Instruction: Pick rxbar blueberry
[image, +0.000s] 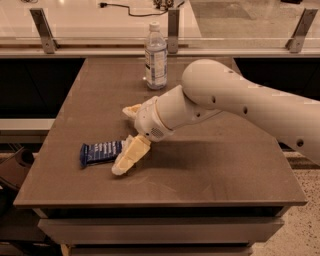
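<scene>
Bar (100, 152) lay flat at front-left of the table (225, 170), near the left edge, w/ a bare strip btwn it and the front edge. Gripper (121, 141) sat at the bar's right end, jaws spread wide, lower finger (129, 156) over that end, nothing held. Bottle (156, 57) stood upright at the back edge. Arm (240, 100) spanned the right side above bare tabletop.

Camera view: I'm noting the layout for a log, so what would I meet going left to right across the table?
Blue snack bar → claw, open, low over the bar's right end → water bottle, upright near the far edge of the table.
</scene>
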